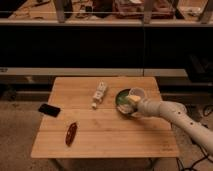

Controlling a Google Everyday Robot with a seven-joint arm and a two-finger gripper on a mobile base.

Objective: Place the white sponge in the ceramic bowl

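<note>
No writing can be read on anything. Nearest, one reddish-brown oblong thing (71,134) lies on the wooden counter (105,132) near its front left, with bare boards to its right. One black phone (49,109) sits at the left edge. One narrow white bar (100,95) lies mid-counter. At the right edge, the end effector (133,104) is over the one ceramic bowl (121,100); whether it grips I cannot tell. The white sponge (133,100) is at its tip, over the bowl. One white cup (136,93) stands just behind.
</note>
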